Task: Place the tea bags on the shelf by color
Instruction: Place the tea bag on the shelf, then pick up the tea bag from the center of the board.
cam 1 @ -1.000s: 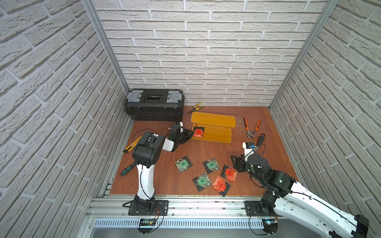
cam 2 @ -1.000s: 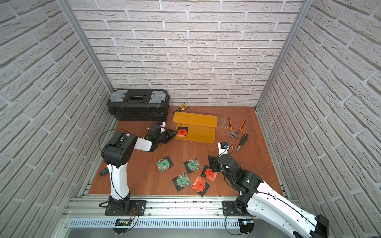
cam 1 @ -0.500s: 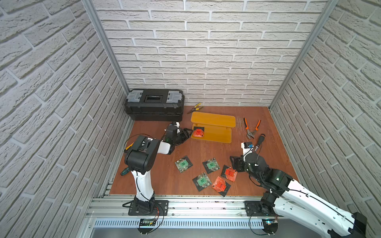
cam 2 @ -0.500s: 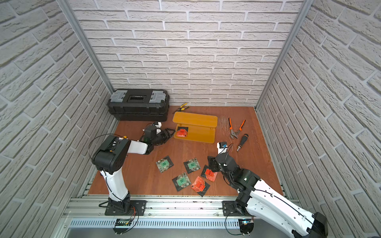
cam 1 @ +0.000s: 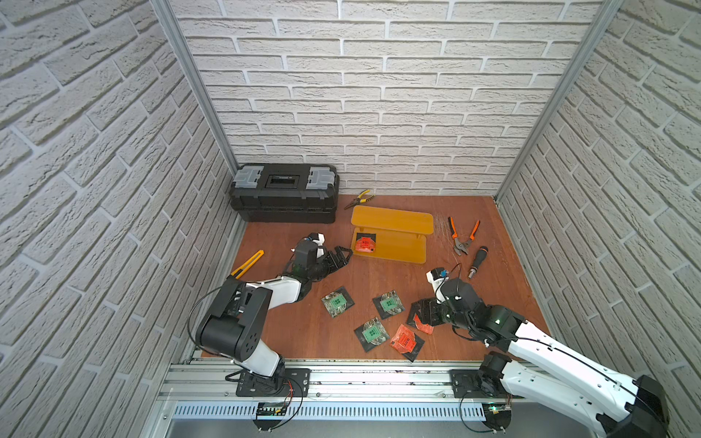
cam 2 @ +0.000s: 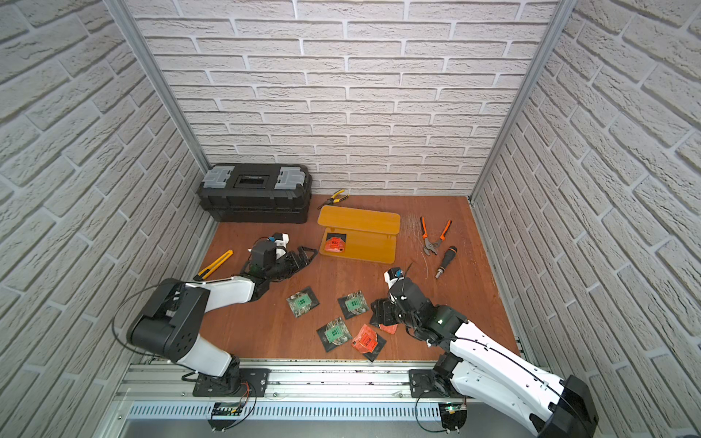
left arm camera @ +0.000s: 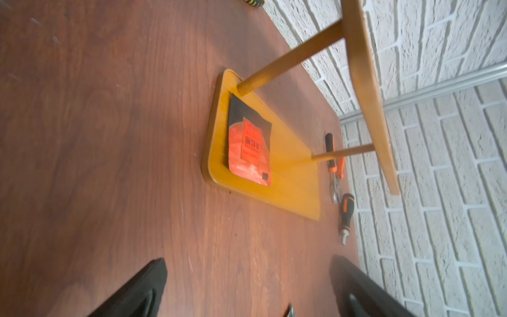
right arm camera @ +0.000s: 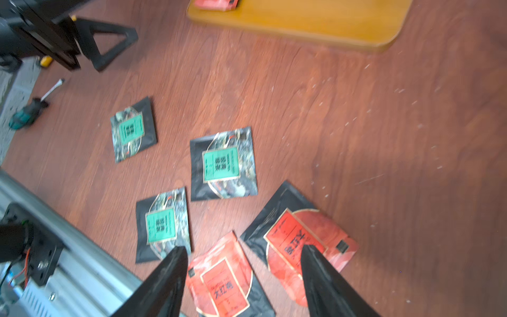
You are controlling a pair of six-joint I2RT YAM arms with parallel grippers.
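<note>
Left wrist view: translucent yellow-orange two-tier plastic shelf (left arm camera: pixel 296 192), toward back edge of counter (left arm camera: pixel 109 137); one red-labelled square tea sachet (left arm camera: pixel 249 145) on lower plate. Left fingers (left arm camera: pixel 142 288) released, empty. Right fingers (right arm camera: pixel 167 285) spread over loose red sachet (right arm camera: pixel 285 233) near front edge; advised: pinch one sachet only.

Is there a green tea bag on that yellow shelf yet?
No, the shelf holds only a red-labelled tea bag, lying on its lower plate.
</note>
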